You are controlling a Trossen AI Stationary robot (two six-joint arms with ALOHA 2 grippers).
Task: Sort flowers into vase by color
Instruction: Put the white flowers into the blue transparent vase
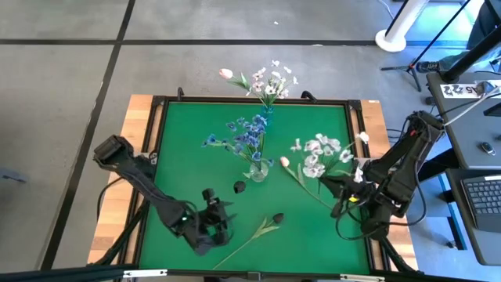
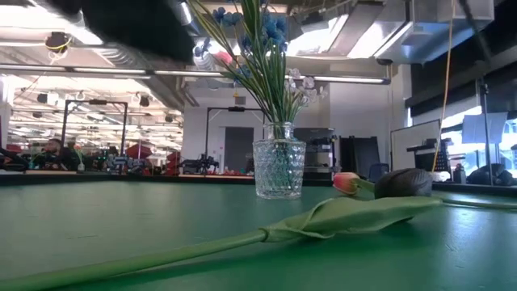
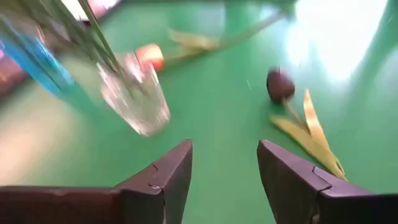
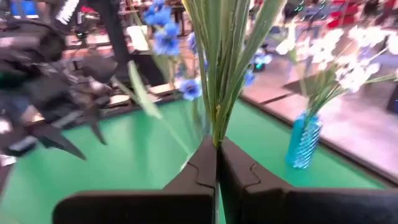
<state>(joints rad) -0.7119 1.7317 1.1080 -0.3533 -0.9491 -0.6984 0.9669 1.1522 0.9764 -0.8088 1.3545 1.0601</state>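
Right gripper (image 4: 217, 163) pinched on a bunch of thin green stalks (image 4: 219, 81); left gripper (image 3: 225, 167) empty above the green mat.

We see the right fingers (image 4: 198, 171) pressed together with the stalks rising straight out from between their tips (white-blossom spray (image 1: 319, 150) over the mat's right side in the high view). Left fingers (image 3: 171, 171) stand partly apart with nothing between them; the near-black tulip on a green stalk (image 3: 280, 85) lies flat on the green mat (image 1: 188, 125) ahead of them and a bit to one side, not touching. Clear cut-glass vase (image 2: 279, 169) with blue blossoms stands mid-mat, and a blue vase (image 1: 268, 111) of white blossoms sits at the far edge.
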